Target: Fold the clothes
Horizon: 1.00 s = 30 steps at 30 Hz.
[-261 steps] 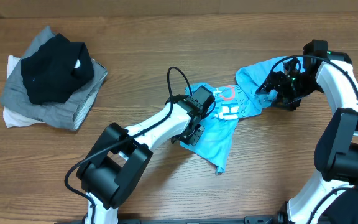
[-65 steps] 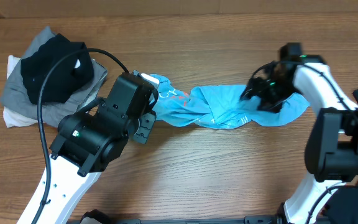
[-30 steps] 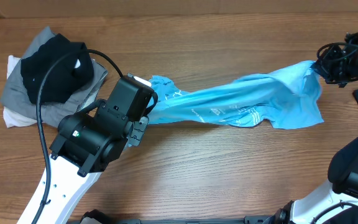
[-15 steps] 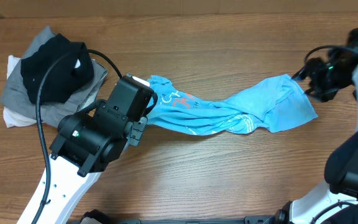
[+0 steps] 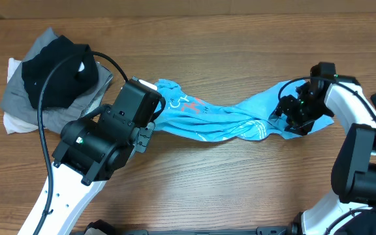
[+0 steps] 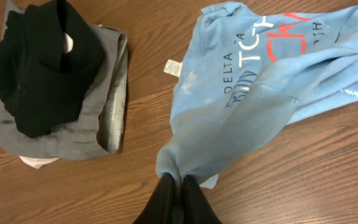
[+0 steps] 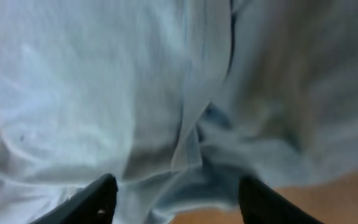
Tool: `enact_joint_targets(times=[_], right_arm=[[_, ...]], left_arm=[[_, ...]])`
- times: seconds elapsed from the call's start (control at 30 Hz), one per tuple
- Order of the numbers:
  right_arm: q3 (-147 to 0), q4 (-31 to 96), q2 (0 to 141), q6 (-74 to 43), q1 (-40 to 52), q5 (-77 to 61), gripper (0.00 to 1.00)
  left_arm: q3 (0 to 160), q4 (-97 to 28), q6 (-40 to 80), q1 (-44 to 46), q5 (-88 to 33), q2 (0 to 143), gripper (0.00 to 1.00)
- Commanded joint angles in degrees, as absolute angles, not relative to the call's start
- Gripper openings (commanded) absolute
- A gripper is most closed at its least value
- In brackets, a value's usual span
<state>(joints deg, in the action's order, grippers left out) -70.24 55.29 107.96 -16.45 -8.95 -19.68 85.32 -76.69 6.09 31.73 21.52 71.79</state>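
Soft blue T-shirt [image 5: 220, 121] bunched ropelike, left pincer [image 6: 178, 182] pinching it

The T-shirt [image 6: 241, 118] pinched in my left gripper [image 6: 178, 182] is soft, matt, creased cloth with a flat, smooth print. The gripper's fingers [image 6: 165, 196] look like matt black plastic. Ahead of them and off to the side, the pile [image 6: 55, 93] is matt black fabric on grey knit. Beneath the gripper, the table [image 5: 240, 189] is wood grain with a faint sheen. My left arm shell [image 5: 54, 202] looks like glossy white plastic.
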Motion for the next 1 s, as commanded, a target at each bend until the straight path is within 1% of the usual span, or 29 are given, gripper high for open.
enact_joint_targets(times=[0.0, 0.1, 0.13, 0.2, 0.23, 0.27, 0.3, 0.4, 0.53, 0.63, 0.8, 0.97], right_arm=[[-67.59, 50.15, 107.48, -16.75, -8.95, -22.28, 0.56], [-66.30, 46.22, 107.48, -16.78, -8.95, -26.55, 0.49], [-66.26, 46.13, 107.48, -16.84, -8.95, -27.14, 0.43], [-66.26, 46.61, 107.48, -17.23, -8.95, -27.09, 0.40], [-66.26, 46.92, 107.48, -17.21, -8.95, -27.09, 0.32], [-66.28, 47.51, 107.48, -17.21, -8.95, -27.09, 0.13], [-66.63, 48.82, 107.37, -17.21, -9.04, -27.16, 0.04], [-69.82, 54.30, 106.85, -16.21, -10.72, -27.11, 0.04], [-80.58, 69.01, 105.23, -11.49, -15.29, -27.07, 0.04], [-88.82, 76.64, 104.77, -9.74, -18.37, -25.41, 0.04], [-92.53, 78.98, 104.79, -9.69, -20.05, -24.60, 0.04], [-91.90, 75.81, 104.90, -9.82, -19.90, -21.45, 0.04]], left_arm=[[86.04, -76.18, 7.31, 31.40, 22.65, 71.48, 0.04], [86.06, -76.27, 7.31, 31.40, 22.65, 71.48, 0.04], [86.06, -76.38, 7.31, 31.40, 22.63, 71.48, 0.04], [86.06, -76.51, 7.31, 31.40, 22.65, 71.48, 0.04], [86.06, -76.51, 7.31, 31.40, 22.65, 71.48, 0.04], [86.06, -76.49, 7.31, 31.40, 22.65, 71.48, 0.04], [86.04, -76.49, 7.33, 31.40, 22.65, 71.48, 0.04], [86.06, -76.49, 7.27, 31.40, 22.79, 71.48, 0.04], [86.06, -76.86, 6.20, 31.40, 23.55, 71.48, 0.04], [86.06, -76.88, 6.20, 31.40, 24.38, 71.48, 0.04], [86.04, -76.93, 6.20, 31.40, 24.62, 71.48, 0.04], [86.04, -78.61, 6.22, 31.40, 26.59, 71.48, 0.04]])
